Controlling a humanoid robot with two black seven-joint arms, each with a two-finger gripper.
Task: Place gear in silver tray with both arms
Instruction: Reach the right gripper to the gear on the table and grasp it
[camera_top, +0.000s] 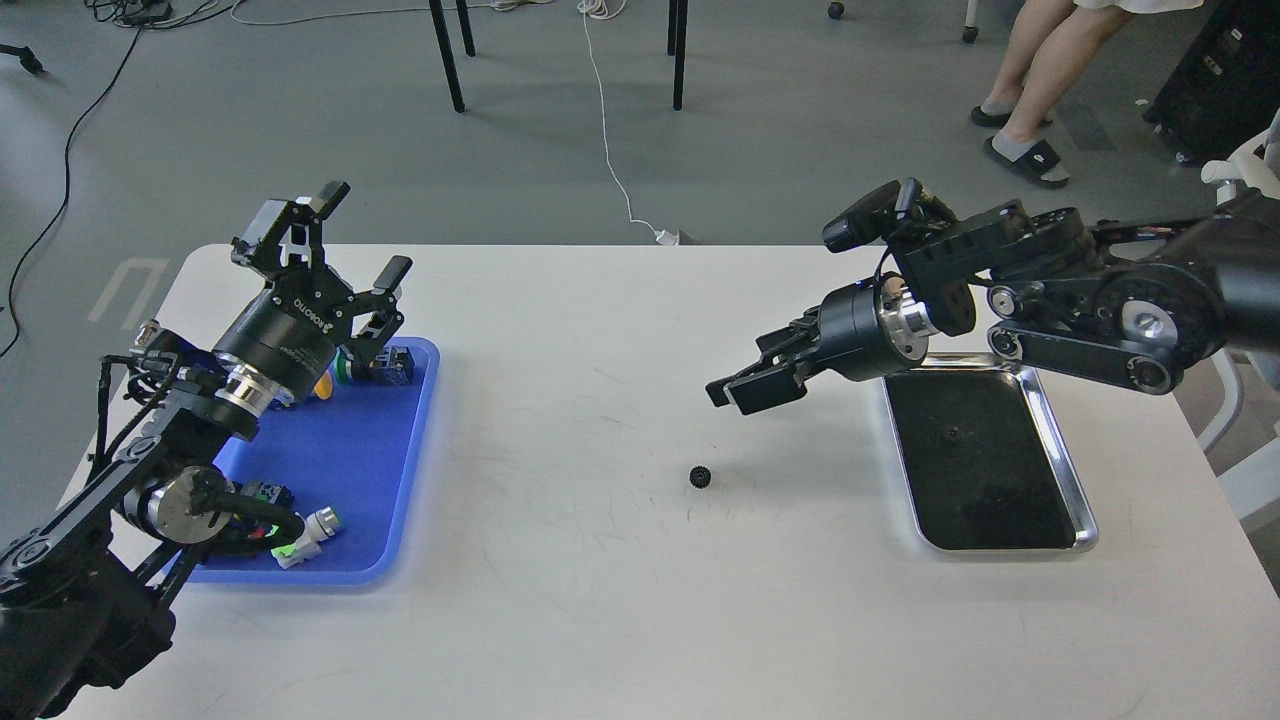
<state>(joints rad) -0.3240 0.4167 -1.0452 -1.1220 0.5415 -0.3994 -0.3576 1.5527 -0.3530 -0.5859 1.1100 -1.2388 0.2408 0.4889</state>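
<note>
A small black gear (700, 477) lies alone on the white table (600, 600), about in the middle, between the two trays; nothing touches it. My right pincer (745, 387) hangs above the table, up and a little to the right of the gear, with its tips pointing left and downward; from this angle I cannot tell if its fingers are clenched or released; nothing is seen between them. The silver tray (1068, 470) stands on the right part of the table, well apart from the gear; its dark mirror bottom shows a small dark spot near the far end — I cannot say if this is an object or only a reflection.

My left pincer (362, 232) is raised over the far end of the blue plastic tray (395, 480) and points upward and away; its two fingers stand wide apart, released, and hold nothing. In the blue tray lie several small parts — some near the far edge under my left pincer, and a white connector with a green end (310, 532) near the front edge.
</note>
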